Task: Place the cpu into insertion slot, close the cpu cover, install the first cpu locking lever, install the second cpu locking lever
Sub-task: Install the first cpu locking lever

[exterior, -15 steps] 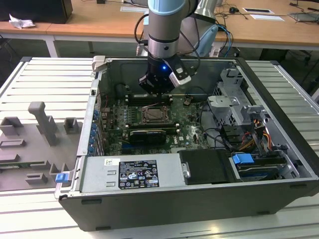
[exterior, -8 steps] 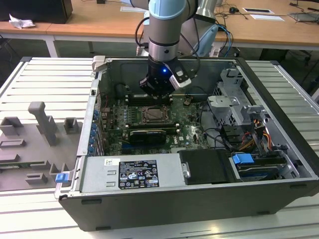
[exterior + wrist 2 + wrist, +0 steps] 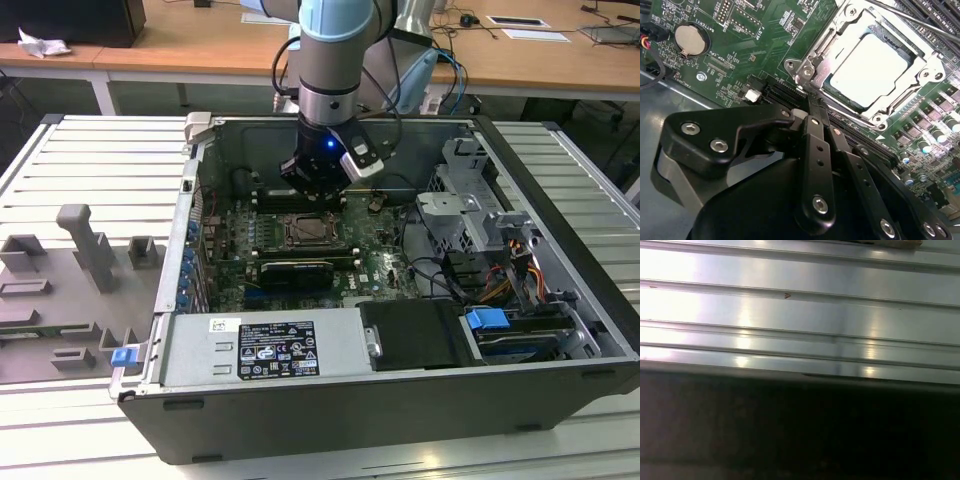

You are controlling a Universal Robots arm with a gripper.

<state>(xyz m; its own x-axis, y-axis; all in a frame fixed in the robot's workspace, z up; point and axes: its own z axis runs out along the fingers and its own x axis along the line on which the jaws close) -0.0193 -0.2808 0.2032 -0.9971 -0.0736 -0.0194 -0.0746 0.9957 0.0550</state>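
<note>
**One chip seated under its closed frame**

You are looking at one flat square silvery-tan cpu [image 3: 871, 64] lying face up in the square metal-rimmed insertion slot [image 3: 805, 67], one thin silver cpu cover [image 3: 920, 56] lying flat over it. The black gripper [image 3: 812, 107], fingers pressed together and holding nothing, is hovering at the socket's back edge.

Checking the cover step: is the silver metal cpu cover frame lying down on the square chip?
Touching. In the second wrist view the silver hinged cover frame lies flat over the edges of the silvery square cpu, whose face shows through its window.
</note>
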